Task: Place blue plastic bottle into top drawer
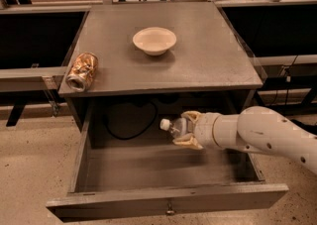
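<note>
The blue plastic bottle (pixel 172 126) lies on its side in my gripper (pixel 185 130), white cap pointing left. The gripper is opening around it over the back middle of the open top drawer (pixel 163 199), a little above the drawer floor. My white arm (pixel 262 135) reaches in from the right. The drawer is pulled fully out, its small metal knob (pixel 170 211) at the middle of the front panel. Most of the bottle's body is hidden by the fingers.
A pale bowl (pixel 154 40) stands on the grey tabletop (pixel 208 55). A dented gold-brown can (pixel 82 71) lies at the top's left front edge. A black cable (pixel 130 129) hangs behind the drawer.
</note>
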Controlling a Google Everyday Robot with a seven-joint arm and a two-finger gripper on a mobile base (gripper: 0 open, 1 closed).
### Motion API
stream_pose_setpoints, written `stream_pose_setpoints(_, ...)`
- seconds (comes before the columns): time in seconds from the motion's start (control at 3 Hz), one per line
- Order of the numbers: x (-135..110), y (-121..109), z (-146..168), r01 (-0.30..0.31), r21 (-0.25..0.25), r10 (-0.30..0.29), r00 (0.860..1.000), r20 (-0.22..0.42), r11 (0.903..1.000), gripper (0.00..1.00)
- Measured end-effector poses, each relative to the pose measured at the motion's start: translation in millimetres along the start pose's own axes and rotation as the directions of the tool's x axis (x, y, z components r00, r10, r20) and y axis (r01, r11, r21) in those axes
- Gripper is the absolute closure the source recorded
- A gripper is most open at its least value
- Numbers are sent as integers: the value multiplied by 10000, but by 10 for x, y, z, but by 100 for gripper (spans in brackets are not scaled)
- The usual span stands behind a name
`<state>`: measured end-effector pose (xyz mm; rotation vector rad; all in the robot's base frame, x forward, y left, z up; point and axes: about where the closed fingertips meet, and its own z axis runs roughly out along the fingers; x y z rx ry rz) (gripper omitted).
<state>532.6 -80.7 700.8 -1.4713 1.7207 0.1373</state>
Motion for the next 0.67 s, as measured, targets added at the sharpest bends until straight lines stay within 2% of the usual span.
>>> stream_pose_setpoints(0.33,-3,-1,2,11,11,-11,10000,4,10000,0)
stream_pose_setpoints(0.67,-3,-1,2,11,11,-11,10000,4,10000,0)
